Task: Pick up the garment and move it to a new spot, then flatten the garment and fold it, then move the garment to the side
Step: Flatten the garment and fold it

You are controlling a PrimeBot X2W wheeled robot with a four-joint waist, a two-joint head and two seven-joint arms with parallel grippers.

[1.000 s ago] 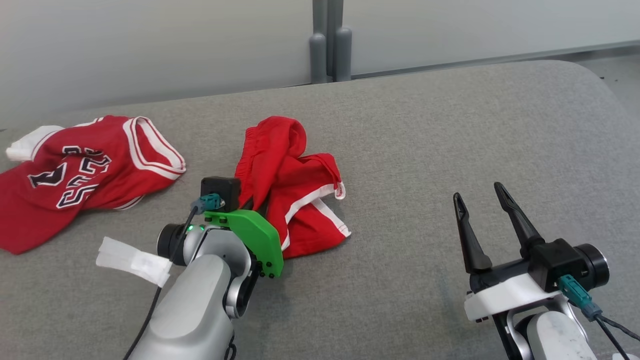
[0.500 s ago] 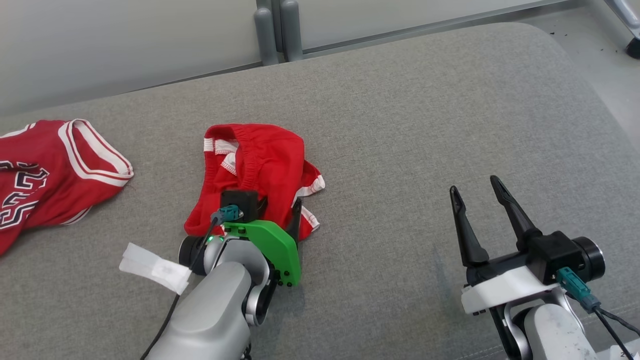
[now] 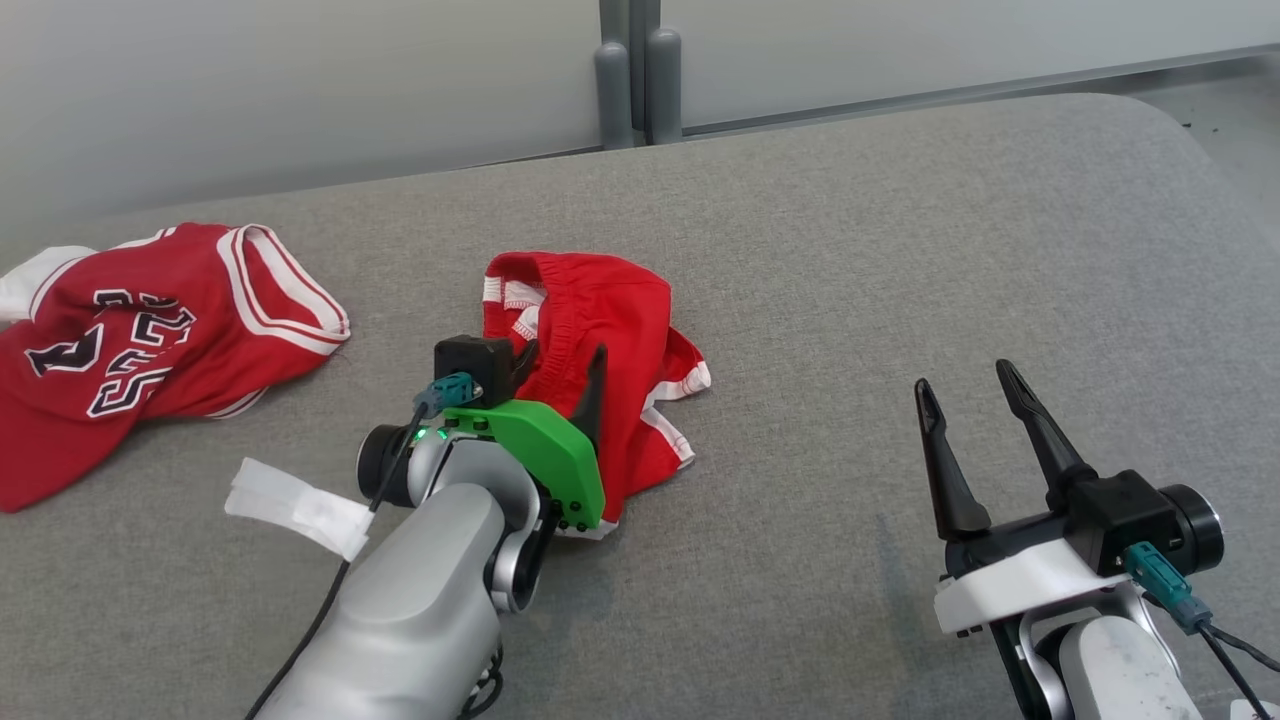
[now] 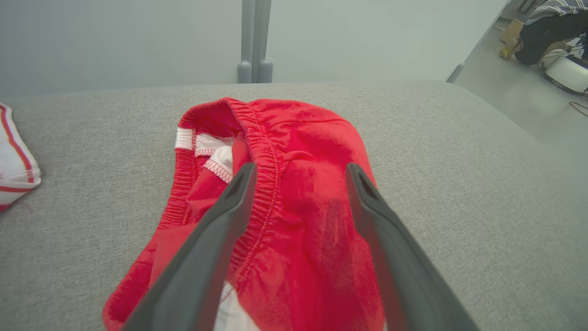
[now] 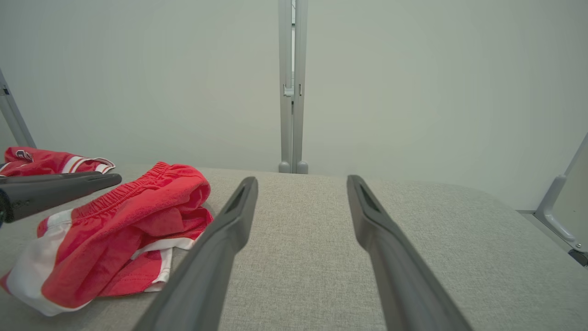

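The crumpled red shorts (image 3: 600, 330) are laid on the grey bench (image 3: 900, 250). The left hand (image 4: 298, 169) is poised just over them, its fingers spread wide across the elastic waistband, with nothing clamped. The right hand (image 3: 962, 375) is seen well to the right of the shorts, likewise spread and empty. A red jersey (image 3: 150, 350) is seen to their left.

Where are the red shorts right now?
In the head view the red shorts lie crumpled left of centre on the grey cushion, at the open left pincer, right of the jersey.
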